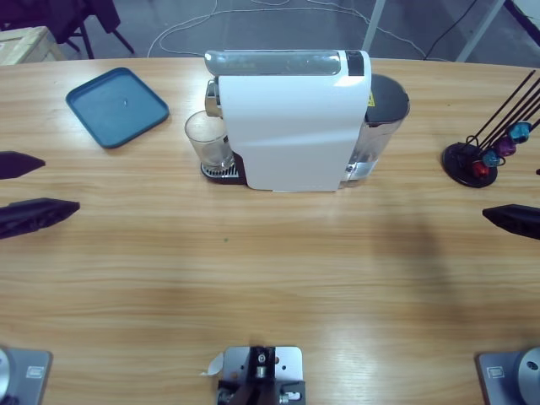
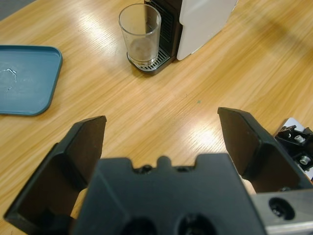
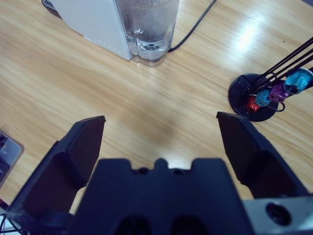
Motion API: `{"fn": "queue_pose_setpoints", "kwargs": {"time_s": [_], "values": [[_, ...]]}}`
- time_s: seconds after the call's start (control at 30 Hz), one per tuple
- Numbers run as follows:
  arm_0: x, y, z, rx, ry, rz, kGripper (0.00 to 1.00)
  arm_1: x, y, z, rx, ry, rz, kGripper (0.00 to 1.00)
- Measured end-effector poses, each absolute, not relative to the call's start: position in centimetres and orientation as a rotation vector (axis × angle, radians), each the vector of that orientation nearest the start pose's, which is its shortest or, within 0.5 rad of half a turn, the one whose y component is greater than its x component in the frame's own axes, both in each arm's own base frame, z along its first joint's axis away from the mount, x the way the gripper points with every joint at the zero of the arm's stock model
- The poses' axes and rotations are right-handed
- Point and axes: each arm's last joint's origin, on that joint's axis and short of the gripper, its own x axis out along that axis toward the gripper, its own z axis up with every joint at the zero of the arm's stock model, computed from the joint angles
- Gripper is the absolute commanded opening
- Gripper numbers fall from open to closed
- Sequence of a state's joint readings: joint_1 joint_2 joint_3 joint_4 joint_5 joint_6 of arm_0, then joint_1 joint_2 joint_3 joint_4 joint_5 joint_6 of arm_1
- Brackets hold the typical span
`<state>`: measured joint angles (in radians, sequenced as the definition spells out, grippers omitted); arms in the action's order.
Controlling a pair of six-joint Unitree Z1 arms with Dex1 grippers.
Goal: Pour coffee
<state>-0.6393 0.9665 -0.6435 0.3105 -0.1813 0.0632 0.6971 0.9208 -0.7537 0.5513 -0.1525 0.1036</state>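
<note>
Nothing looks started: the clear empty glass cup (image 1: 207, 139) waits under the white coffee machine (image 1: 295, 126), while the left claw (image 2: 161, 134) and right claw (image 3: 161, 134) gape wide, holding nothing, well apart from it.

The right gripper (image 3: 160, 128) is being held above the desk (image 3: 73, 83), its jaws spread wide with nothing between them. Beyond the jaws, the white machine (image 3: 95, 22) is being shown at the top edge, with its clear water tank (image 3: 149, 27) touching its side and a black cable (image 3: 193, 29) running away from behind the tank. At the right, a black capsule stand (image 3: 244, 95) is being seen, with red, teal and purple capsules (image 3: 279, 90) hanging on its wires.
</note>
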Motion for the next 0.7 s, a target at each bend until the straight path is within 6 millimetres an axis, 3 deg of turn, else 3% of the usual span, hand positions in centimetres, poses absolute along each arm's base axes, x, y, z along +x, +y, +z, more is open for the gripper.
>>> {"fn": "queue_pose_setpoints", "kwargs": {"time_s": [0.4, 0.53, 0.7], "values": [[9.6, -8.4, 30.8, 0.257, 0.585, -0.862, 0.989, 8.3, 6.0, 32.4, -0.202, 0.688, 0.484, 1.000], [12.9, -10.7, 31.0, 0.366, 0.559, -0.909, 1.000, 8.5, 6.2, 32.3, -0.207, 0.699, 0.483, 1.000], [19.5, -14.4, 30.8, 0.342, 0.571, -1.001, 1.000, 9.2, 6.7, 32.0, -0.223, 0.732, 0.479, 1.000]]}}
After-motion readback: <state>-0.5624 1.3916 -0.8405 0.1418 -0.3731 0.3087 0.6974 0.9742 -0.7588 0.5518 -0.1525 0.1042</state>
